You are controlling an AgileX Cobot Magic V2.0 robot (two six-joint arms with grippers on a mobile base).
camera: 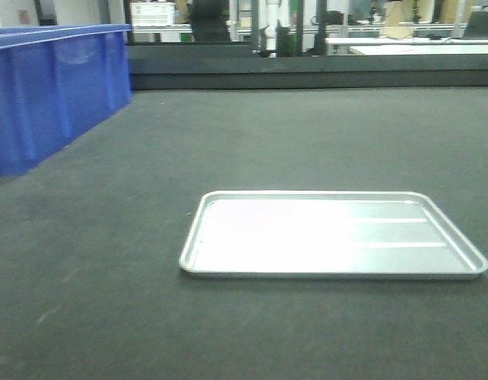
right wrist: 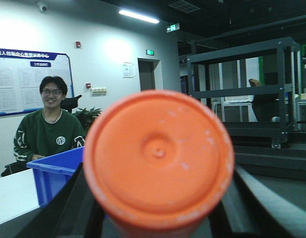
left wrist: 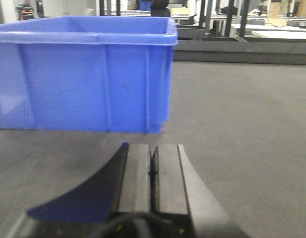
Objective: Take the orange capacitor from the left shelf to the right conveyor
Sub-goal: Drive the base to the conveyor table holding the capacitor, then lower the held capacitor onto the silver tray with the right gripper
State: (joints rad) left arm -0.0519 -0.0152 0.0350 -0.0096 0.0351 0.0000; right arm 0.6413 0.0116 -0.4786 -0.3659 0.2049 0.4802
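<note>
One orange capacitor clamped in my right fingers; left fingers pressed together; one blue bin, one silver tray on conveyor.

1 orange capacitor. 1 shallow silver tray. 1 dark grey conveyor. 1 blue bin in each of the 3 views; whether it is the same bin each time cannot be told. 2 end effectors: the left end effector and the right end effector. 1 person in a green sweater, 1 dark metal rack, 1 notice board
</note>
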